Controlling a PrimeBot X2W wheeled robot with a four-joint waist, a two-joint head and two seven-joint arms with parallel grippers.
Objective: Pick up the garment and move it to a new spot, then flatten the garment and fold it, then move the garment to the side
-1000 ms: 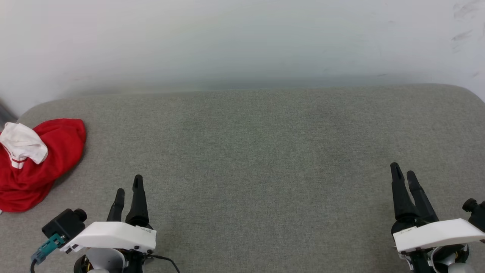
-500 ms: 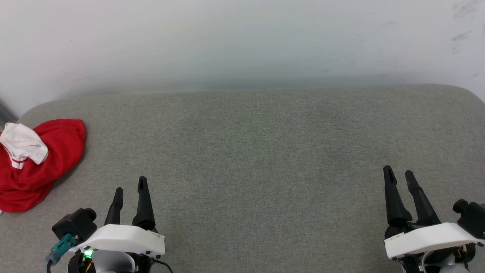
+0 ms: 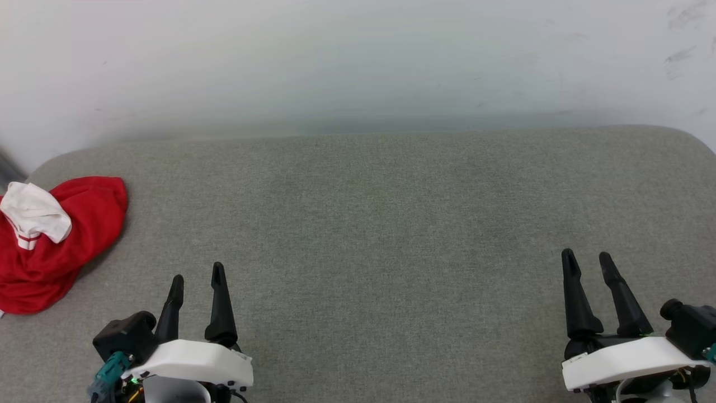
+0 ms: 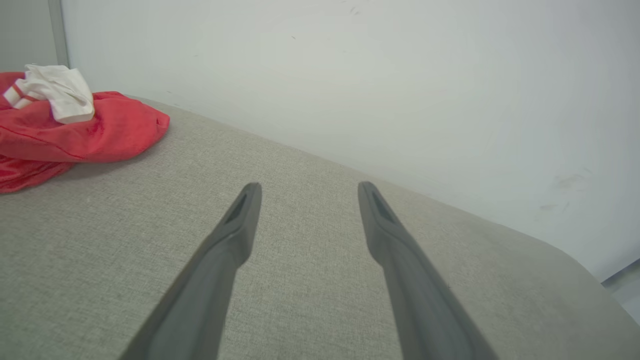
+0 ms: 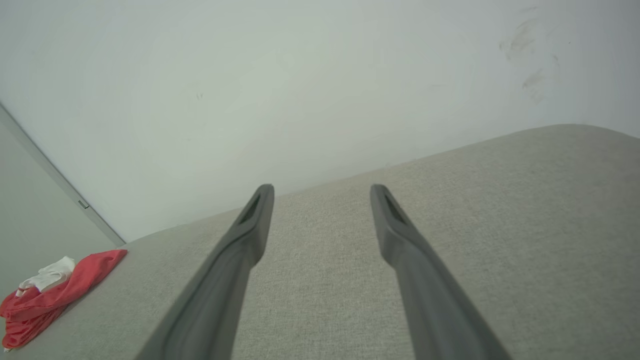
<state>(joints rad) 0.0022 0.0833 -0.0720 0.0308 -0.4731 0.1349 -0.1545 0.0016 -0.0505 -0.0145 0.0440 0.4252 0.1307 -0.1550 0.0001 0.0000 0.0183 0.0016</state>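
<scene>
Both jaws spread wide, nothing held: left gripper [image 3: 197,271], right gripper [image 3: 587,253]. The garment [image 3: 72,224] lies bunched ahead-left of my left gripper, well apart. It looks soft, light and floppy, so I'd pinch beside the white sleeve [image 3: 33,211].
</scene>
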